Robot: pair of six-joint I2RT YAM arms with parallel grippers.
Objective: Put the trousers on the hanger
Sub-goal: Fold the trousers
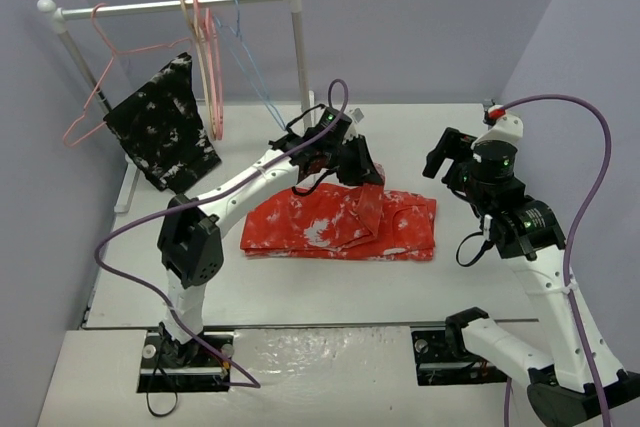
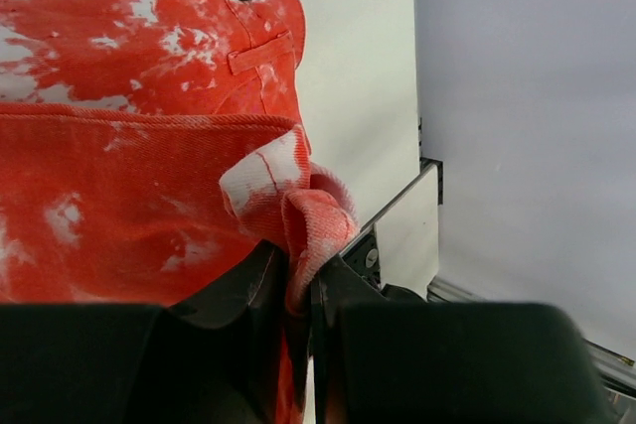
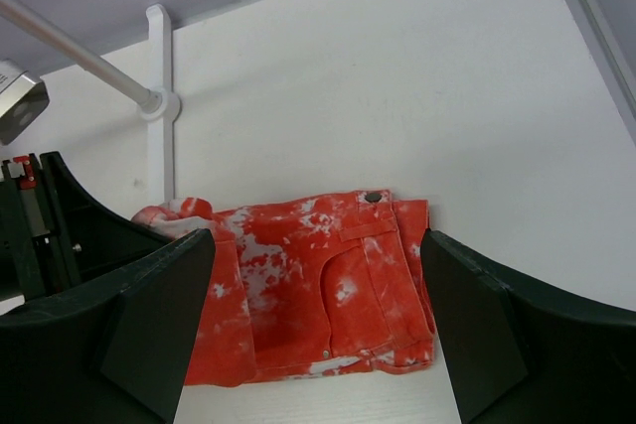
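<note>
White table (image 1: pixel 300 292) carries the red-orange trousers (image 1: pixel 330 227), folded flat at its middle. The overhead view shows the rail (image 1: pixel 170 5) behind, with the light-blue hanger (image 1: pixel 250 72) hooked on it. The left wrist view shows the left gripper (image 2: pixel 298 280) pinched tight on a raised fold of the trousers. The right gripper (image 3: pixel 318 245) gapes wide and empty, apart from them.

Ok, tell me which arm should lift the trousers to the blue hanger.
Left. The left gripper is shut on a fold of the trousers, close to the hanger; the right gripper is open, empty and farther away.
</note>
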